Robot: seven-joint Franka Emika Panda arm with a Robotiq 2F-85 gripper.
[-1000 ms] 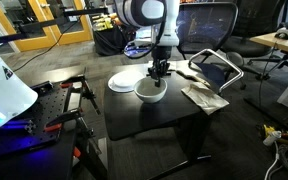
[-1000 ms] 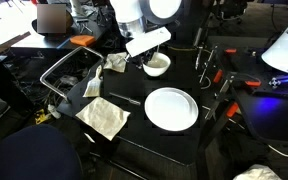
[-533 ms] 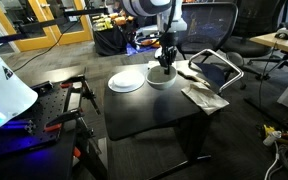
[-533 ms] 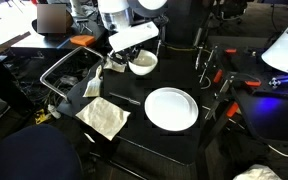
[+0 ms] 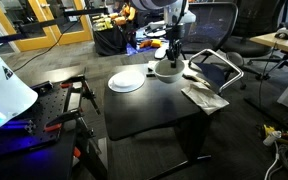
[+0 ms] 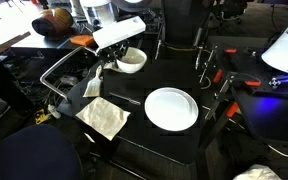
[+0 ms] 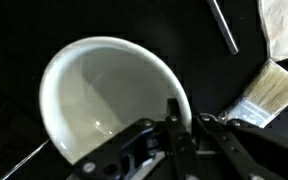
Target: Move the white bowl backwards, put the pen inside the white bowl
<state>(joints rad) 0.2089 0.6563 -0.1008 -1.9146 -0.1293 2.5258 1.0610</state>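
Note:
The white bowl (image 5: 167, 72) is held in the air near the back edge of the black table (image 5: 149, 112), beyond the flat white plate (image 5: 127, 81). It also shows in the other exterior view (image 6: 132, 61) and fills the wrist view (image 7: 104, 95). My gripper (image 7: 181, 118) is shut on the bowl's rim, one finger inside and one outside. The gripper also shows in both exterior views (image 5: 170, 62) (image 6: 117, 62). The bowl is empty. The pen (image 6: 124, 98) lies on the table between the bowl and a napkin, and shows in the wrist view (image 7: 222, 25).
A crumpled napkin (image 6: 102, 117) and a paint brush (image 7: 262, 88) lie near the pen. A bent metal tube is beside the table by the bowl. The white plate (image 6: 171, 108) lies at the table's edge by the clamps. Clamps and a stand (image 6: 206, 70) sit at one side.
My gripper has carried the white bowl from beside the plate towards the back edge of the table. Plate, pen and napkin have not moved.

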